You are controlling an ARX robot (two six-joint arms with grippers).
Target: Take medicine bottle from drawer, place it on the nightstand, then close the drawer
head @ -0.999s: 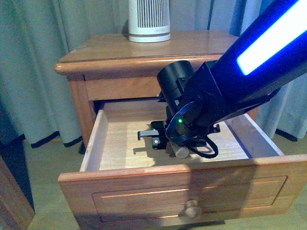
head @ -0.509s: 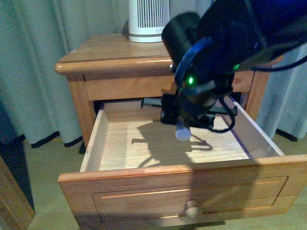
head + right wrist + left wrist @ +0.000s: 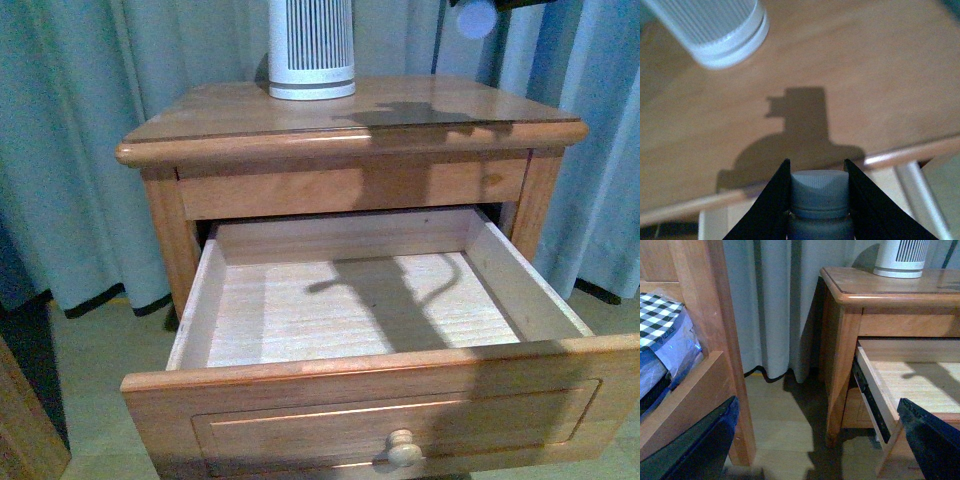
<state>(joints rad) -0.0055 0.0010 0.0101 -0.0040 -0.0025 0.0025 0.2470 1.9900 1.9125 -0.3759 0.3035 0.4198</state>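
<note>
Right wrist view: bottle clamped between the right gripper's two black fingers, held above the nightstand top.
Front view catches the bottle only as a white blur at the picture's top edge, over the right rear of the top, with the gripper barely in frame. The drawer is pulled out and its pale floor is crossed by a shadow. A ribbed white appliance stands at the back of the top. Left wrist view alone shows the left gripper, fingers spread wide, low beside the nightstand's side, plus the drawer's rail, a curtain and a checked cloth.
</note>
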